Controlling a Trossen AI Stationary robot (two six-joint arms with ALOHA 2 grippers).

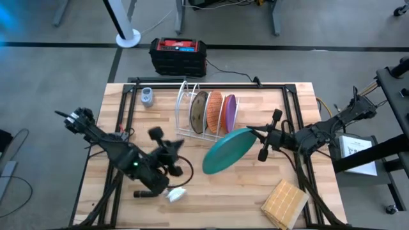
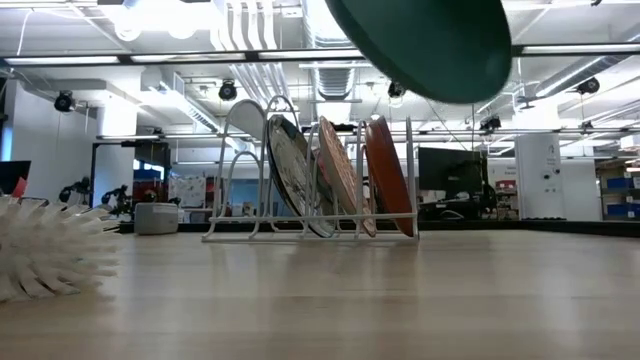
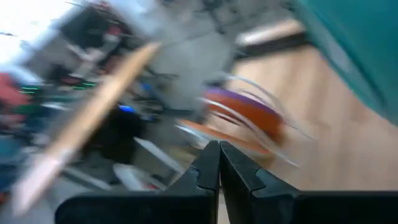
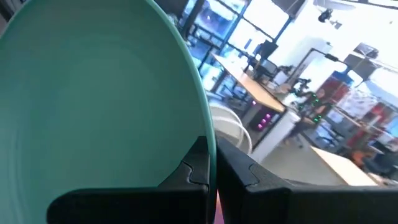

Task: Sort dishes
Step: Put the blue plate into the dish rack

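1. Teal-green plate (image 1: 229, 151) hangs above the table, its rim pinched between the fingers of the right gripper (image 1: 261, 137).
2. White wire rack (image 1: 185, 110) lies just beyond the plate's far edge, with the speckled plate (image 1: 200, 111), orange plate (image 1: 214, 108) and purple plate (image 1: 229, 110) standing upright in it.
3. Left gripper (image 1: 167, 152), fingers pressed together and empty, sits near the plate's other side.
4. Judging by this, the left arm is nearer the rack's free end.

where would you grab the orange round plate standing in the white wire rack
Take the orange round plate by its exposed top rim, coming from above. It stands on edge in the white wire rack, close between the speckled and purple plates, so its faces are blocked.
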